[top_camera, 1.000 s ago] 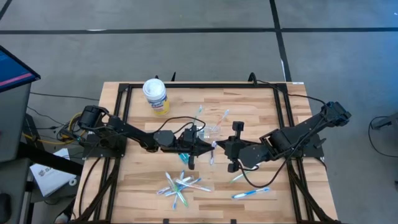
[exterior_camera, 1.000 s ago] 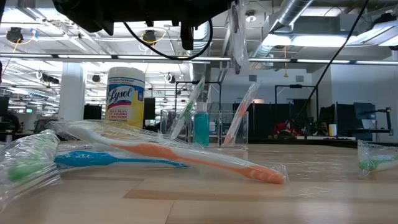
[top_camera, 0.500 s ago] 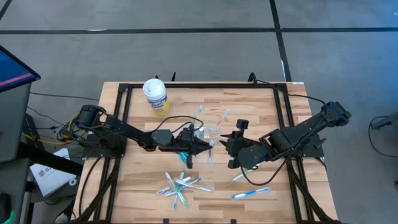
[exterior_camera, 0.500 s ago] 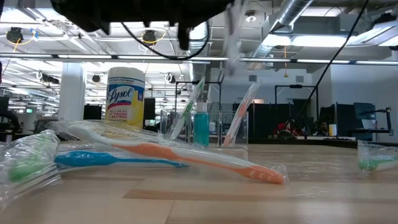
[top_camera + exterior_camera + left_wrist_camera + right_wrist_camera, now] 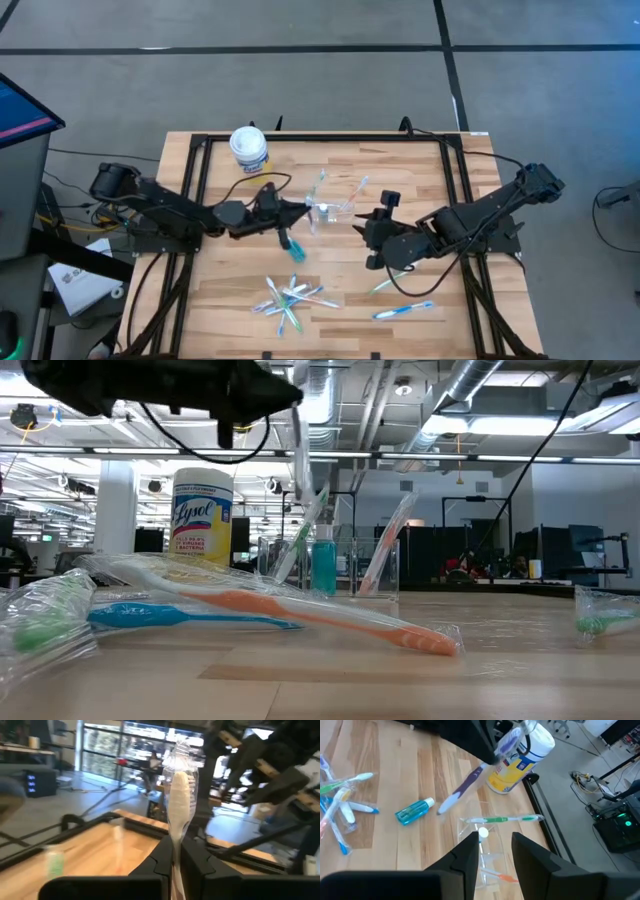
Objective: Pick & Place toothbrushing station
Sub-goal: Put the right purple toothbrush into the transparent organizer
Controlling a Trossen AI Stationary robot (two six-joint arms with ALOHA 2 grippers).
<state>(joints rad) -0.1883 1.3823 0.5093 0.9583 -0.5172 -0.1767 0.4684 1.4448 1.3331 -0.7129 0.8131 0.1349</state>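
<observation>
My left gripper [image 5: 306,212] is shut on a slim purple and white toothbrush in a clear wrapper [image 5: 179,790], held left of the small clear cup [image 5: 338,208]. In the cup, green and orange toothbrushes [image 5: 305,530] lean on the rim. My right gripper [image 5: 366,237] stands open on the cup's right, above the table, with nothing between its fingers [image 5: 470,852]. A teal tube [image 5: 291,243] lies on the wood below my left gripper. Several wrapped toothbrushes [image 5: 290,298] lie in a heap near the front. My left gripper pinches the wrapped toothbrush between its two fingers [image 5: 161,862], gripping it partway up [image 5: 175,851]. The head end rises steeply past the fingertips, ending in the crimped end of the wrapper [image 5: 181,747]. The fingers come level from the table's left. The brush is clear of the table.
A white tub with a yellow label [image 5: 250,152] stands at the far left. A blue toothbrush [image 5: 403,311] and a green one [image 5: 382,287] lie at the front right. A black frame [image 5: 320,140] runs along the table's edges.
My left gripper has drawn back toward the table's left edge, carrying the wrapped toothbrush away from my right gripper. The teal tube that it hid from above now shows. My right gripper has opened and stayed where it was, with its wrist slightly turned.
</observation>
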